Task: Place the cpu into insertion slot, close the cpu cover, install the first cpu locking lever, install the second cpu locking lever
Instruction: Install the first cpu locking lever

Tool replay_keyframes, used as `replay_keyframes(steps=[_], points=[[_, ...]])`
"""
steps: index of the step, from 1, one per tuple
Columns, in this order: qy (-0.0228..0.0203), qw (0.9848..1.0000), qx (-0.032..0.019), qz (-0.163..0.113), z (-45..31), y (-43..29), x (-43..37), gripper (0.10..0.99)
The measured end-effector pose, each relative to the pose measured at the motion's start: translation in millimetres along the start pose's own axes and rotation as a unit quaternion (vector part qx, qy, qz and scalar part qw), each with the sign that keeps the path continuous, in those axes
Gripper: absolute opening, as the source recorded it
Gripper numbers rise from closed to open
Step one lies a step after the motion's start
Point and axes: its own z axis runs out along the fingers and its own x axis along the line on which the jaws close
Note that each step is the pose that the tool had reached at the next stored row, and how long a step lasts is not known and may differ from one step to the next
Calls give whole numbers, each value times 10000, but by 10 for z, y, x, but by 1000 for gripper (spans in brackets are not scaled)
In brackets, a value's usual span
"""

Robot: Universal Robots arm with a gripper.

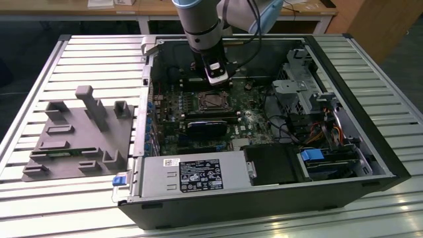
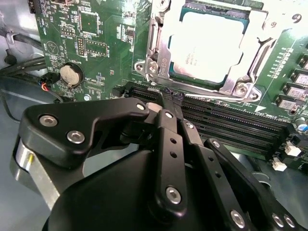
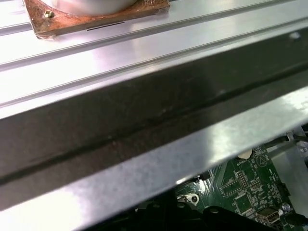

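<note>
Green motherboard (image 2: 96,29), cpu (image 2: 211,45) under cpu cover (image 2: 260,29), just beyond clenched claw (image 2: 166,97)

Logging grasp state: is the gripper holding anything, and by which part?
Nothing is held. In the second wrist view the gripper is shut with nothing between its fingertips, and it is apart from the cpu.

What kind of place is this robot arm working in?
Probably a robotics lab or workshop bench: an open desktop computer case lies on a slotted aluminium table, a grey moulded fixture sits beside it, and wooden desks stand behind.
</note>
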Motion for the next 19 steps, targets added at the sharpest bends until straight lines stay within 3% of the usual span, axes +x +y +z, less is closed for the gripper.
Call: replay_keyframes(steps=[19], points=[[-21, 10000, 53, -15, 48, -9, 10, 102]])
